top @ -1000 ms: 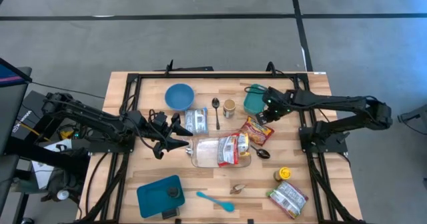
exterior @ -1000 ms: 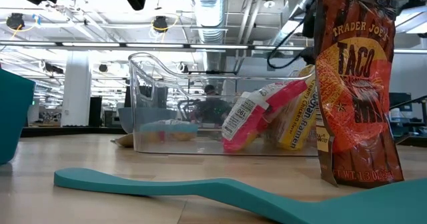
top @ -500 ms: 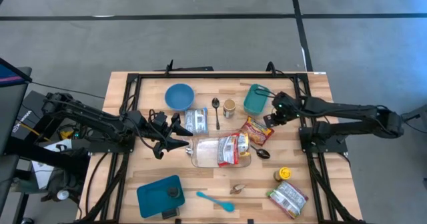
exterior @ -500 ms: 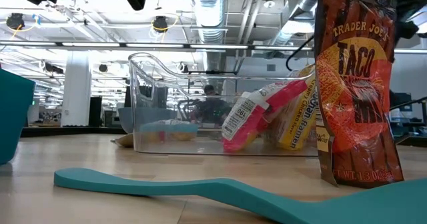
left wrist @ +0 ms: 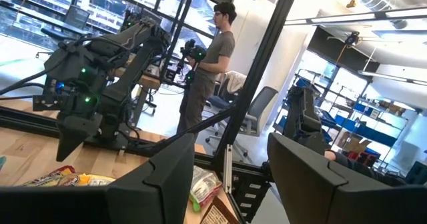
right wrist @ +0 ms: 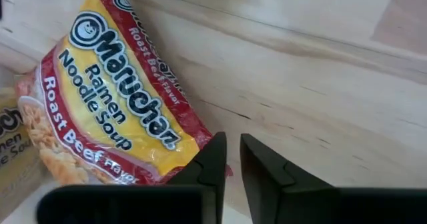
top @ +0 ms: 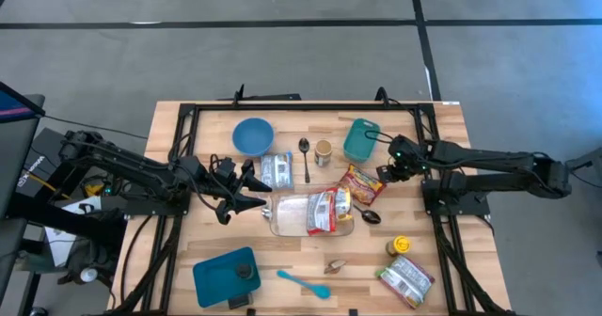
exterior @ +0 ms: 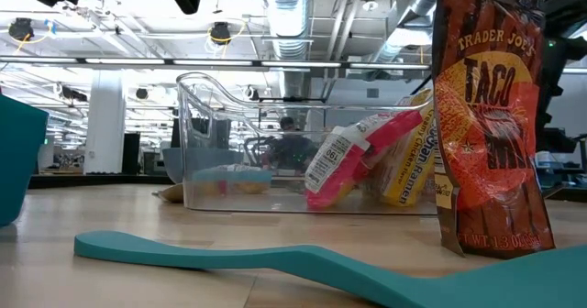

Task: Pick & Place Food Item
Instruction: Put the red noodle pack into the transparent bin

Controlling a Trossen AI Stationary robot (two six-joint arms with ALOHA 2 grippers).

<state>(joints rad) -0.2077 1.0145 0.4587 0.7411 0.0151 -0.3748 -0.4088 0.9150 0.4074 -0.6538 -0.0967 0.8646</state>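
A red and yellow Maruchan ramen packet (top: 362, 184) (right wrist: 113, 104) lies flat on the wooden table, right of a clear plastic bin (top: 287, 214) (exterior: 220, 143) that holds more noodle packets. My right gripper (top: 388, 170) (right wrist: 232, 154) points steeply down just above the table at the packet's right edge. A narrow gap shows between its fingers, with nothing in it. My left gripper (top: 252, 190) (left wrist: 230, 177) waits left of the bin, open and holding nothing.
A teal container (top: 360, 140), a small can (top: 323, 152), a spoon (top: 305, 158) and a blue bowl (top: 253, 135) stand farther back. Near the front lie a teal tray (top: 226, 276), a teal spatula (top: 304, 283), a yellow jar (top: 402, 245) and a taco packet (top: 406, 280) (exterior: 491, 115).
My right gripper has moved away from the teal container, toward the table's near and right edges and downward, to the ramen packet's right edge. The packet and the bin have stayed where they were.
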